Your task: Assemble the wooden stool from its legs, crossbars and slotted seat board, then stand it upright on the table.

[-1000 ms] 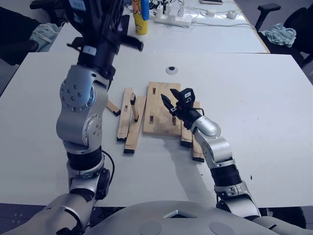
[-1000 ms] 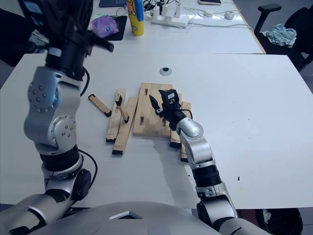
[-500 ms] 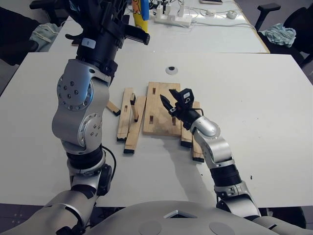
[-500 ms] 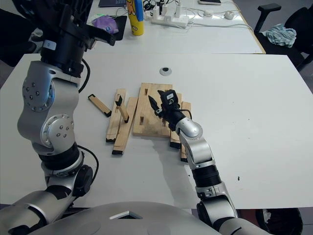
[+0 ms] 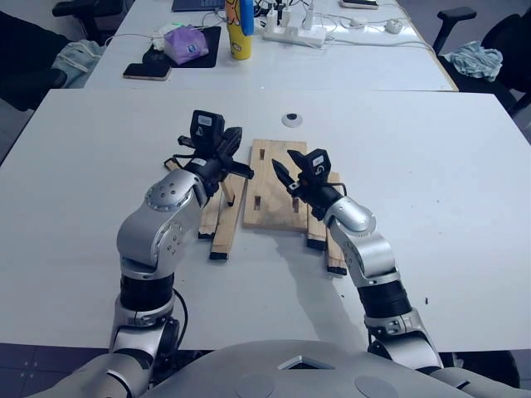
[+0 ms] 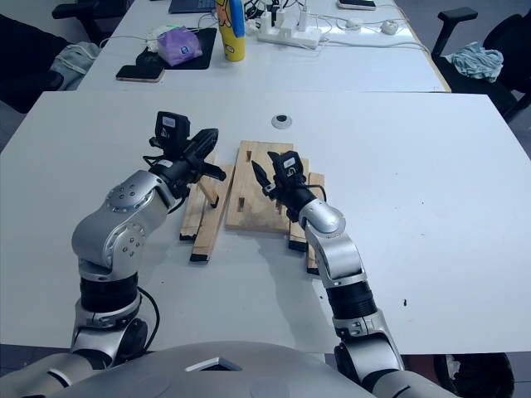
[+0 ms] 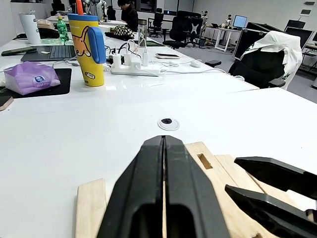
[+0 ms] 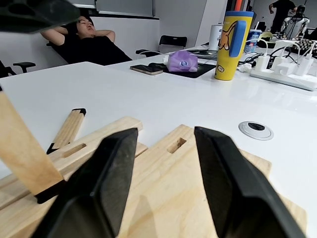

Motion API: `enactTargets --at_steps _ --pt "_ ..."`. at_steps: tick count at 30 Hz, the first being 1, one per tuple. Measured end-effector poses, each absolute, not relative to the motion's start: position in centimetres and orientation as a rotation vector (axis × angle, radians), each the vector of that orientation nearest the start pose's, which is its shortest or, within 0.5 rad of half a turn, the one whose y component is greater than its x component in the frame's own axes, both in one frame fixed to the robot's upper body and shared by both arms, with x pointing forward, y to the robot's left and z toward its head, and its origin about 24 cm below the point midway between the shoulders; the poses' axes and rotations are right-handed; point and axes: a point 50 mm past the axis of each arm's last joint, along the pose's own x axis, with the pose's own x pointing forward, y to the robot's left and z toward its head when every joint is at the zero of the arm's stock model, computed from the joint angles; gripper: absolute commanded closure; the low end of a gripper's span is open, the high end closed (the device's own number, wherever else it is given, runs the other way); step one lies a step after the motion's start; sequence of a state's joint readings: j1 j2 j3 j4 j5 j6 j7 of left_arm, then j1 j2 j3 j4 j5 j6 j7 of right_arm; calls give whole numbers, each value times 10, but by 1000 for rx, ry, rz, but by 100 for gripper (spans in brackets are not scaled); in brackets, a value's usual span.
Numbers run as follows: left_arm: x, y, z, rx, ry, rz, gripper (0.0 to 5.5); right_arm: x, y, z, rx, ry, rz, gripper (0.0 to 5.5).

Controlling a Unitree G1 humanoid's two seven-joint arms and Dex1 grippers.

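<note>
We see the white table (image 5: 431, 207) spreading out on every side of both pairs of fingers. The seat board (image 5: 264, 199) lies flat on it, right under the right gripper (image 8: 164, 138), slots facing up, one slot just ahead of the fingertips. Two legs (image 6: 197, 236) lie side by side under and beside the left gripper (image 7: 164, 141), along the board's left edge. More legs (image 5: 316, 235) lie behind the right fingers, along the board's right edge and partly under that arm.

The right fingers (image 8: 111, 168) are spread apart above the board with nothing between them. The left fingers (image 7: 138, 198) are pressed together and empty, pointing toward the far side of the table.

A short crossbar (image 5: 227, 191) stands tilted on the legs, close under the left fingers and to the left of the right ones. A second crossbar (image 8: 68, 130) lies flat on the table past the legs, well apart from the right fingers.

Well beyond all the fingertips, on the next table, we see a power strip (image 5: 294, 33), a yellow cup (image 5: 239, 29), a purple pouch (image 5: 187, 43) and a phone (image 5: 147, 72). A round grommet (image 5: 291, 119) sits in the table just past the board, ahead of the fingertips.
</note>
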State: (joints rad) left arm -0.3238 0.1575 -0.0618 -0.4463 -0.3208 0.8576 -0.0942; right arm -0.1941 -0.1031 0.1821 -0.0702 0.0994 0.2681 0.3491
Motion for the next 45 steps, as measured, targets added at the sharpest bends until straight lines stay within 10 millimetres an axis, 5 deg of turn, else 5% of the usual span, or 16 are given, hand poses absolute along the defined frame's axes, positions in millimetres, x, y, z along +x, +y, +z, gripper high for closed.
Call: enactTargets --at_steps 7,12,17,27,36,45 --pt "274 118 177 23 -178 -325 533 277 -93 77 -42 36 577 338" --pt "249 154 196 46 -322 -135 471 276 -99 75 -34 41 534 338" --pt "222 177 157 71 -121 -87 397 278 -110 77 -2 34 463 338" --pt "205 145 107 36 222 -364 256 282 -125 81 44 30 375 338" --pt "193 136 76 97 487 -494 256 279 -126 81 52 31 351 338" --pt "191 137 68 118 595 -510 256 278 -126 78 55 44 342 338"
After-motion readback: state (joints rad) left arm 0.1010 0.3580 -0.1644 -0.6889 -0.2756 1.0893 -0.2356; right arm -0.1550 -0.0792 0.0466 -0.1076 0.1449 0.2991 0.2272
